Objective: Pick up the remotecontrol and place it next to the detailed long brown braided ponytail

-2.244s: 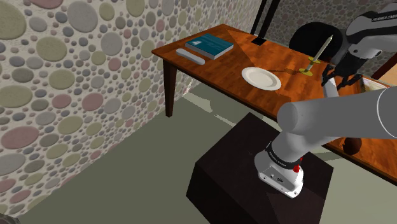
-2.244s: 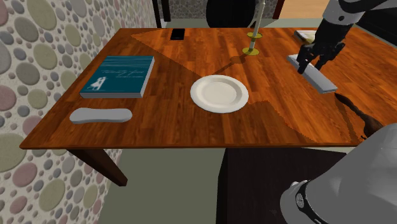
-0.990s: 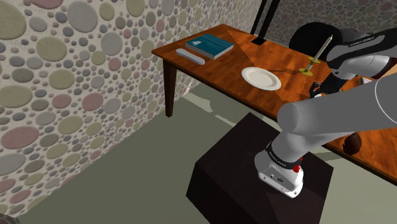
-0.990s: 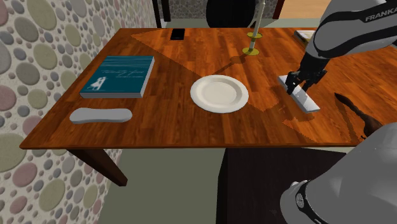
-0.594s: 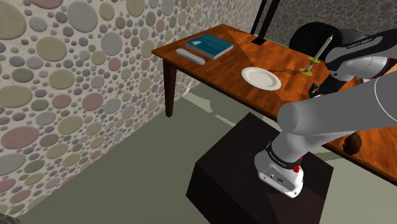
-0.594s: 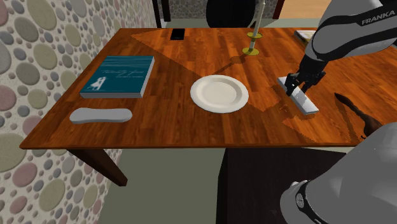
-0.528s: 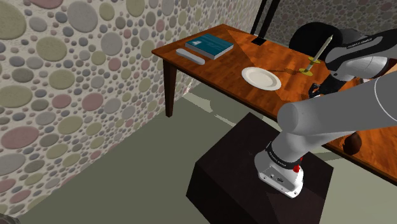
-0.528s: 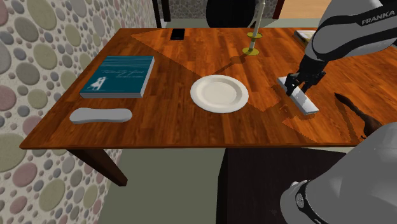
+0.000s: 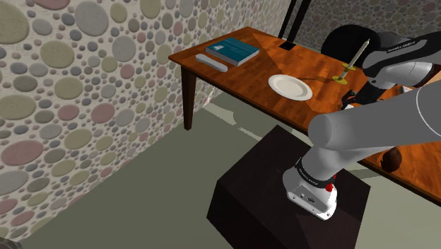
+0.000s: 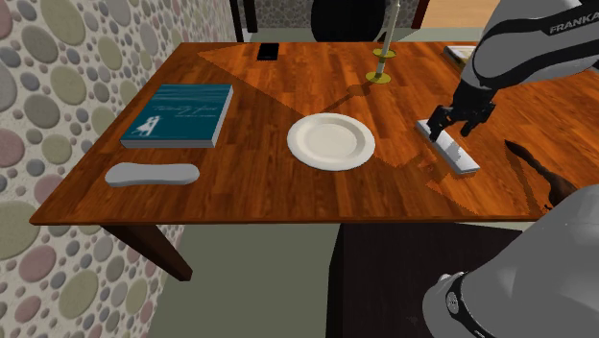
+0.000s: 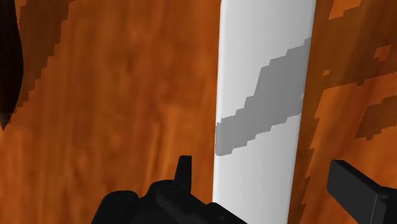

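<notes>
Remote (image 11: 264,76) lies flat, long axis running through spread end effector (image 11: 264,173)

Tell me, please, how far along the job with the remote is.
Done: the grey-white remote lies flat on the table, near the dark brown ponytail. In hand: the tool stands over it, fingers apart and clear of its sides in the wrist view. Left: lifting the tool away.
</notes>
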